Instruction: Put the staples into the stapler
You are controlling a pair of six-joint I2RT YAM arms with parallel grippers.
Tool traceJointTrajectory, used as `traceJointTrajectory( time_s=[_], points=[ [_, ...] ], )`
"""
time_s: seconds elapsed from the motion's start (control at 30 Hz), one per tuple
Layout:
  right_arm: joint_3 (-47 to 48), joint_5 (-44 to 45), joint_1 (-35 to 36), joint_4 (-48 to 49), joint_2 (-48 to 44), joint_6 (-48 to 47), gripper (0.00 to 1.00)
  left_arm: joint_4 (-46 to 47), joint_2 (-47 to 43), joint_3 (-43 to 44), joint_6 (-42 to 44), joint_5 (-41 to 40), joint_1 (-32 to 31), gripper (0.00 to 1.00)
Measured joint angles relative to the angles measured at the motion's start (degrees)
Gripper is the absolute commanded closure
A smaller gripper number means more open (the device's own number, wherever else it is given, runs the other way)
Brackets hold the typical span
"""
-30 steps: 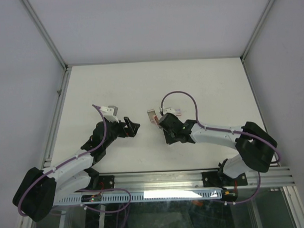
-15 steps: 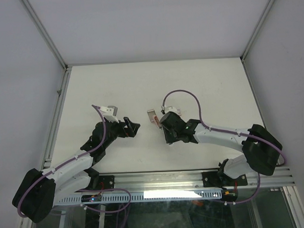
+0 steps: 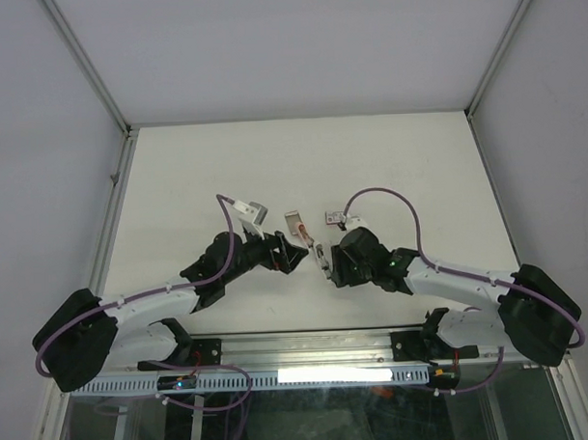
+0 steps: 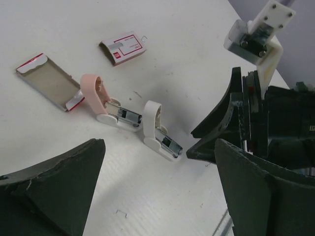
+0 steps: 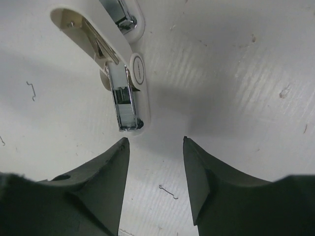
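Two staplers lie open on the table, a pale pink one [image 4: 93, 89] to the left and a white one to the right, each with a bare metal channel [image 4: 171, 146]. They also show in the right wrist view [image 5: 123, 73] and, small, in the top view [image 3: 311, 246]. The staples box shows as a red-and-white sleeve [image 4: 124, 47] and an open pinkish-grey tray [image 4: 43, 80] behind the staplers. My left gripper [image 4: 158, 147] is open and empty, just short of the white stapler. My right gripper [image 5: 155, 139] is open and empty, just short of the end of the white stapler's channel.
Loose single staples lie on the table [image 5: 168, 191] [image 5: 32, 91] [image 4: 121, 212]. The two grippers face each other closely across the white stapler [image 3: 293, 260] [image 3: 324, 264]. The right arm's fingers [image 4: 221, 123] fill the right of the left wrist view.
My left arm has swung right, up to the white stapler. My right gripper has drawn back from the tray toward the near right. Nothing was picked up.
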Motion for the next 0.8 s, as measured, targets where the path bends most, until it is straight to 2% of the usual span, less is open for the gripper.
traceJointTrajectory(
  time_s=[0.17, 0.57, 0.8],
  points=[
    [-3.98, -2.23, -0.17, 3.87, -3.28, 0.04, 0.58, 2.75, 8.39, 5.05, -0.42, 0.42, -0.55, 0.01],
    [-8.72, -8.33, -0.33, 12.41, -4.63, 0.63, 0.6, 5.7, 21.53, 12.63, -2.62, 4.59, -0.55, 0.01],
    [-10.23, -9.88, -0.33, 15.78, -3.8, 1.51, 0.61, 6.34, 26.14, 14.88, -3.26, 7.04, -0.55, 0.01]
  ],
)
